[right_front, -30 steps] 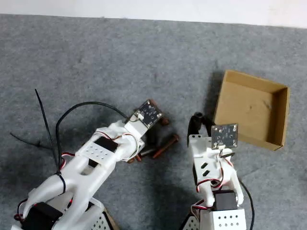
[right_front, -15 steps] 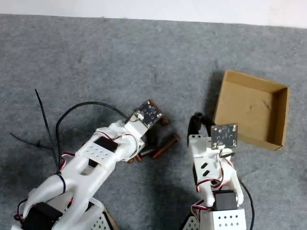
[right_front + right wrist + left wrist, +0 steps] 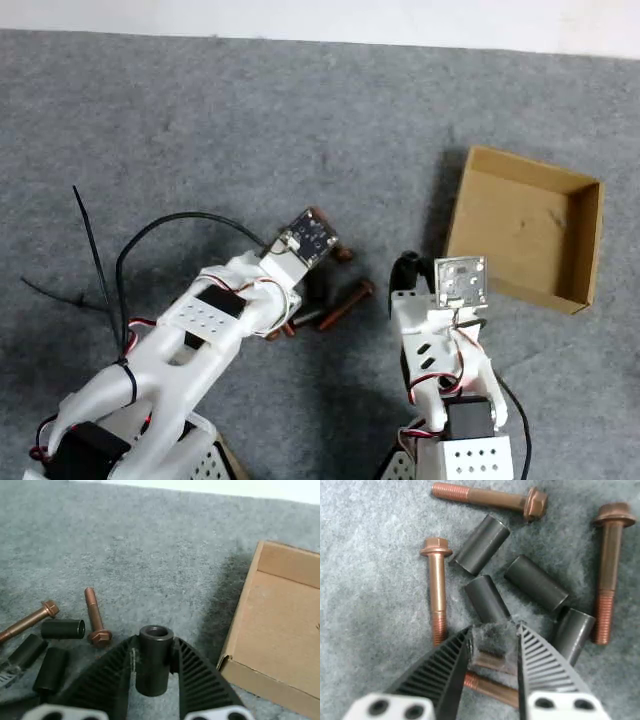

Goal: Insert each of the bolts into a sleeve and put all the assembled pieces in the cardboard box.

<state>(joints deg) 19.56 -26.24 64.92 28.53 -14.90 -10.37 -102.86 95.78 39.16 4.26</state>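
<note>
The right gripper (image 3: 152,647) squeezes a black sleeve (image 3: 154,662) and holds it upright above the grey carpet (image 3: 200,120). The left gripper (image 3: 492,630) points down, its fingers apart around a copper bolt (image 3: 489,659). Loose bolts (image 3: 437,587) and loose sleeves (image 3: 482,544) lie just past it. The cardboard box (image 3: 520,225) sits farther right.

Bright, even light; the cardboard box (image 3: 520,230) casts a soft shadow on the carpet (image 3: 200,120).
</note>
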